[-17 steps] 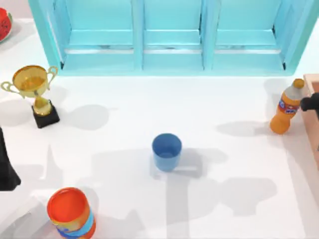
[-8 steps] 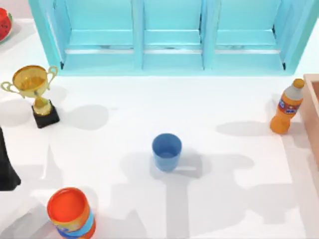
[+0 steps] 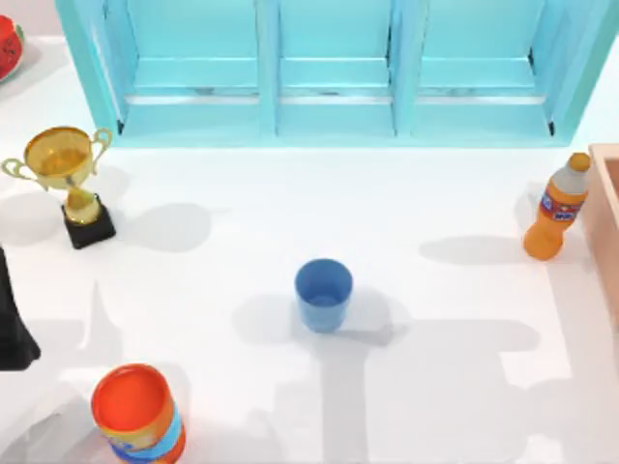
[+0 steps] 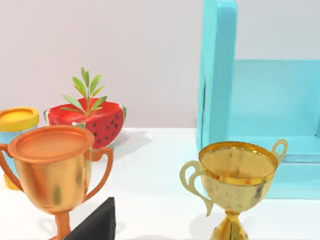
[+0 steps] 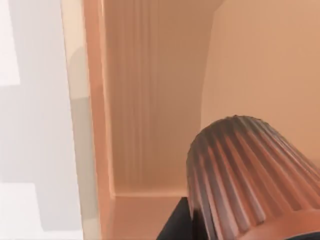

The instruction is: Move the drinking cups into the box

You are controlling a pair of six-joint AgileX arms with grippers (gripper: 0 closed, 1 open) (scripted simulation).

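Note:
The plain blue drinking cup (image 3: 324, 293) stands upright and alone in the middle of the table. A salmon-pink box (image 3: 607, 217) shows at the table's right edge. The right wrist view looks down into that box (image 5: 150, 100), with the coppery brown ribbed cup (image 5: 245, 175) close to the camera above the box floor. My right gripper (image 5: 210, 227) is shut on this cup, and one dark finger (image 5: 172, 225) shows beside it. My left arm (image 3: 12, 329) is parked at the table's left edge, far from the blue cup.
A turquoise cabinet (image 3: 329, 68) runs along the back. A gold trophy (image 3: 68, 179) stands at the left, an orange-red can (image 3: 135, 414) at the front left, and an orange bottle (image 3: 556, 208) just left of the box. The left wrist view shows two trophies and a watermelon-shaped pot (image 4: 92, 120).
The right gripper's dark tip beside the bottle one second ago has left the top view to the right. Arm shadows on the table have shifted toward the front. The blue cup has not moved.

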